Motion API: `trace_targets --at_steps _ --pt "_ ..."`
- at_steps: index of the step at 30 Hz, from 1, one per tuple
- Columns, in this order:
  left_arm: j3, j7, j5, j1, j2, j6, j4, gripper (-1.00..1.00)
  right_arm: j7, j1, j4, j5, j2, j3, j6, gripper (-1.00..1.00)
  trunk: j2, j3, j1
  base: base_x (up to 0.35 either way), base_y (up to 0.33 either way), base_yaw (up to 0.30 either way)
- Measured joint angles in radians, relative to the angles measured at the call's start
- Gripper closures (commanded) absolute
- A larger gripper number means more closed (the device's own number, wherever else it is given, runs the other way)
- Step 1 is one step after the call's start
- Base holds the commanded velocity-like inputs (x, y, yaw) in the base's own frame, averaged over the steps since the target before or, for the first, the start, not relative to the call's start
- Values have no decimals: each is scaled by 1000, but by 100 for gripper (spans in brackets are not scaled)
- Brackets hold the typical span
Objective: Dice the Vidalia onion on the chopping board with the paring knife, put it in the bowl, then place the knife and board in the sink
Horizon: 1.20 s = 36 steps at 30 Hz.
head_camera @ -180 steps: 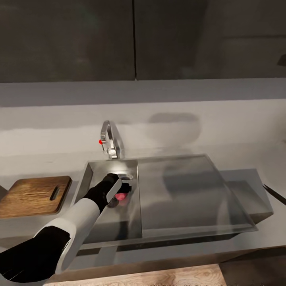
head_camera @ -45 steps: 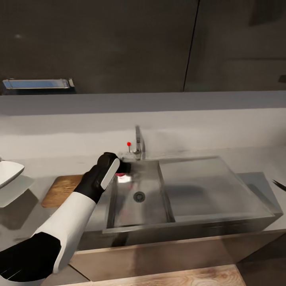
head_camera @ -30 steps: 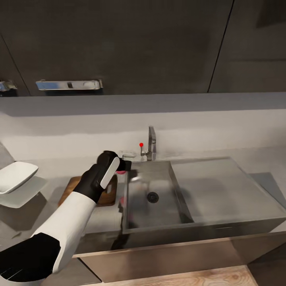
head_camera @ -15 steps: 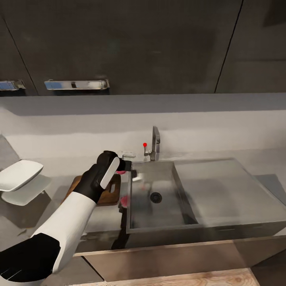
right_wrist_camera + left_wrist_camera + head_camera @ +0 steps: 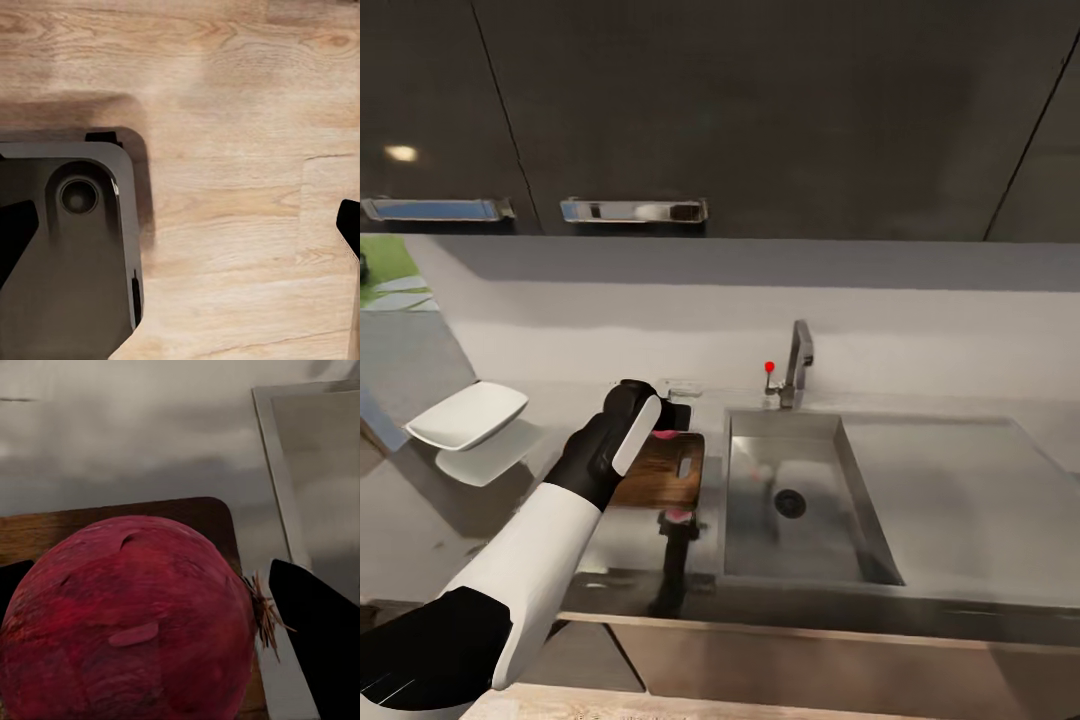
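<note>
I have the Vidalia onion [image 5: 127, 619] clamped between the fingers of my left gripper [image 5: 665, 425], and it hangs in the air over the chopping board [image 5: 660, 470], clear of the wood below it. From the left wrist camera the bulb sits squarely between the two dark fingers [image 5: 319, 641], its rooty tip poking toward one of them, with the board's rounded corner directly beneath and the sink [image 5: 800, 505] rim off to one side. The bowl [image 5: 467, 415] sits on the countertop [image 5: 420, 520], well apart from my gripper on the side away from the sink.

My right gripper [image 5: 180, 232] points down at the wooden floor [image 5: 240, 112] beside the robot's base [image 5: 67, 240]; its fingertips sit at the two edges of the right wrist view, so it is spread wide and holding nothing.

My worry is the release. The onion is round, and I judge that letting go from this height would let it bounce or roll toward the board's edge nearest the sink and off into the basin. The grip is also close to the bulb's widest part, so a jolt while lowering could squirt it out. I want to come down until it touches before opening.
</note>
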<state>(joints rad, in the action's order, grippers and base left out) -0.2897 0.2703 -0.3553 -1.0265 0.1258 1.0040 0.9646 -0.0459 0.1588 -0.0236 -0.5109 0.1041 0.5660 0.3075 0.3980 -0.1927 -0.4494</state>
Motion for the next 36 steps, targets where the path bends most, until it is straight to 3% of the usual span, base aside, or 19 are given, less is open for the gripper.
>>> trace_targets --at_steps 9,36 --pt "0 0 0 0 0 0 -9 100 0 0 0 0 -1 0 -1 -100 0 0 0 0 0 228" --pt "0 0 0 1 0 -5 -113 100 -1 0 -1 0 0 0 0 -100 0 0 0 0 0 5"
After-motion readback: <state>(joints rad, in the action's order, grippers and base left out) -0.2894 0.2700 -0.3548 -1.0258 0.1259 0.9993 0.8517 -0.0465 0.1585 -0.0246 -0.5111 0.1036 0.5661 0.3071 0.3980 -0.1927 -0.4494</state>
